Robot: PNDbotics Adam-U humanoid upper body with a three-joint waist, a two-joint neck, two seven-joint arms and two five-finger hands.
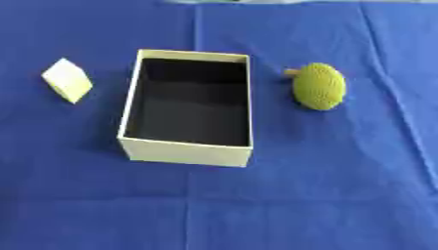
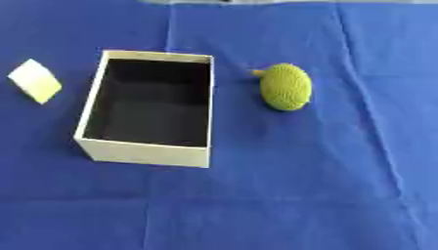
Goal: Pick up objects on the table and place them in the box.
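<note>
A cream box with a dark inside stands open in the middle of the blue cloth, and nothing shows inside it. To its right lies a green bumpy oval fruit with a short brown stem at its upper left. To the box's left lies a pale yellow block, set cornerwise like a diamond. Both lie apart from the box. Neither hand shows in either view.
A blue cloth with fold creases covers the whole table. A pale strip runs along the far edge at the top.
</note>
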